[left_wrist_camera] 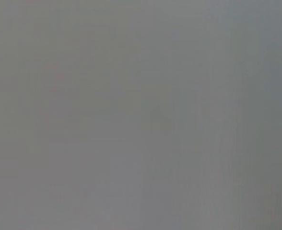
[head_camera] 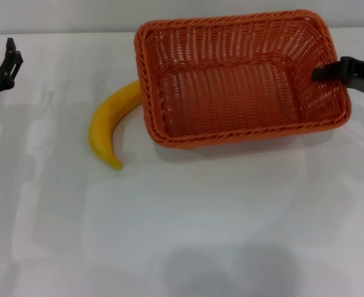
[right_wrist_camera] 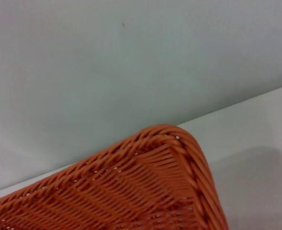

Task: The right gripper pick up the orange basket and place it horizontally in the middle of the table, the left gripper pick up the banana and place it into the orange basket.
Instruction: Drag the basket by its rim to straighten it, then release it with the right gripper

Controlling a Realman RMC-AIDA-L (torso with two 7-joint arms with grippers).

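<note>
On the far half of the white table [head_camera: 200, 235], the orange basket [head_camera: 231, 80] lies lengthwise; right gripper [head_camera: 321, 73] is clenched on its right rim, prob. to shift it. Banana [head_camera: 111, 124] touches basket's left wall. Left gripper [head_camera: 10, 59] parked at far left w/ fingers apart, grasping nothing.

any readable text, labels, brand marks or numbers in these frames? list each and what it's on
None: no view shows a word, label, brand or number.
Orange basket: plain weave, no tag showing.
Banana: no sticker visible.
Table: bare white surface, no print.
Right gripper at the basket's right rim and left gripper at the table's left edge: no markings legible.
Left wrist view: uniform grey, nothing to read.
</note>
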